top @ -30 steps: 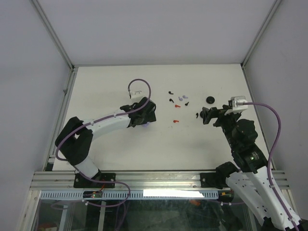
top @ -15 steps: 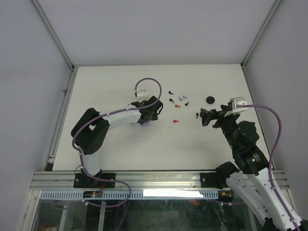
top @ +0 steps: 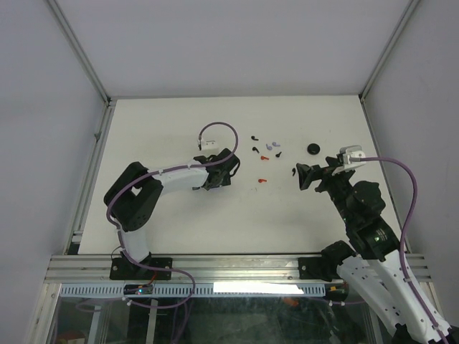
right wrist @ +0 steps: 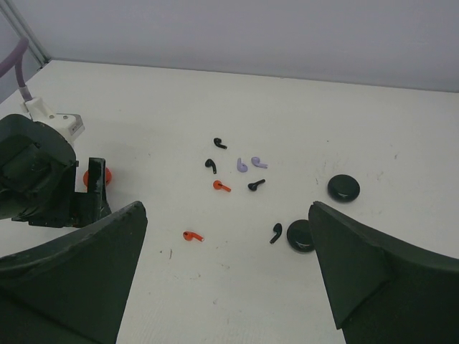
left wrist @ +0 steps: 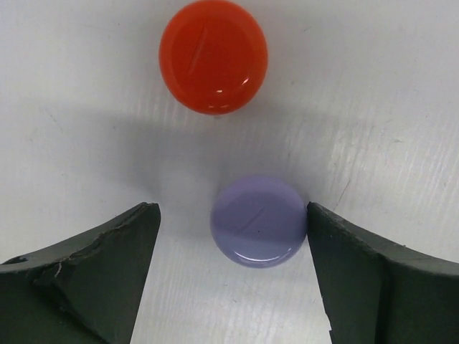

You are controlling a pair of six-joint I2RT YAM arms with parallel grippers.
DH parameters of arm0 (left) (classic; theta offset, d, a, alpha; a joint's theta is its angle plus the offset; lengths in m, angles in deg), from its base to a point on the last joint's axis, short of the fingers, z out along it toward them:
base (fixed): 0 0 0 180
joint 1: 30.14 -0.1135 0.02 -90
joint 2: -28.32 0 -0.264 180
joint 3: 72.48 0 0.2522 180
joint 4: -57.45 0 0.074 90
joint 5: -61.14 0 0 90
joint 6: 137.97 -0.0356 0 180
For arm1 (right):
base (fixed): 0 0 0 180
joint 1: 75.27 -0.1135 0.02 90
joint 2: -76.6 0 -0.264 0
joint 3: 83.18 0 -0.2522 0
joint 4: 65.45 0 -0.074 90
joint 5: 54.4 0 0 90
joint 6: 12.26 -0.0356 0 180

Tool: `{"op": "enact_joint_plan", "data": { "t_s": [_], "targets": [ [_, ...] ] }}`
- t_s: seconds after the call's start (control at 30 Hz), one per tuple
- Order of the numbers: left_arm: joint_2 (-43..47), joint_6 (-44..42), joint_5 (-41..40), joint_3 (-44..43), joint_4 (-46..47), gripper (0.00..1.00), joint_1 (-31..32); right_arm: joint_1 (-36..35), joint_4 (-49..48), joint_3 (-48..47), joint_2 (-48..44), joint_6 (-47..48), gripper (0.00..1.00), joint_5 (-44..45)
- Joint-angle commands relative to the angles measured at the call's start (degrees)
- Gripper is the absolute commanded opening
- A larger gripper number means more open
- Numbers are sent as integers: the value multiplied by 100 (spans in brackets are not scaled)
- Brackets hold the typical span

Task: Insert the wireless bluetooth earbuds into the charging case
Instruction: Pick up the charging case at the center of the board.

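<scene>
The earbuds lie loose mid-table: black ones, two lilac and two red; the cluster shows in the top view. Two black round cases lie to their right. My left gripper is open, low over the table, with a lilac round case between its fingers, against the right finger. A red round case lies just beyond. My right gripper is open and empty, near a black earbud and a black case.
The white table is framed by aluminium rails on the left and at the near edge. Grey walls close in the back and sides. The left arm lies across the table's left half.
The left arm's wrist has turned and come down over the lilac case, which the gripper now hides in the top view. The right gripper has edged slightly left.
</scene>
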Motion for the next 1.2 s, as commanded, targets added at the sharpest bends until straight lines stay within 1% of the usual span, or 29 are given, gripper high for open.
{"op": "enact_joint_plan", "data": {
  "t_s": [0.0, 0.13, 0.37, 0.57, 0.8, 1.13, 1.17],
  "targets": [
    [461, 106, 148, 295, 29, 83, 21, -53, -292, -36, -85, 83, 99, -117],
    [772, 145, 187, 503, 32, 72, 22, -83, -294, -28, -110, 90, 99, -102],
    [1146, 63, 184, 762, 50, 64, -60, -97, -293, -32, -131, 93, 99, -76],
    [1093, -160, 316, 635, 173, 65, -144, -121, -288, -38, -127, 109, 99, -76],
    [944, -307, 594, 699, 534, 66, -296, -135, -285, -28, -141, 119, 99, -58],
    [769, -427, 942, 825, 820, 66, -491, -143, -283, -34, -129, 136, 99, -32],
    [743, -433, 971, 825, 813, 65, -489, -148, -285, -36, -130, 136, 99, -31]
  ]
}}
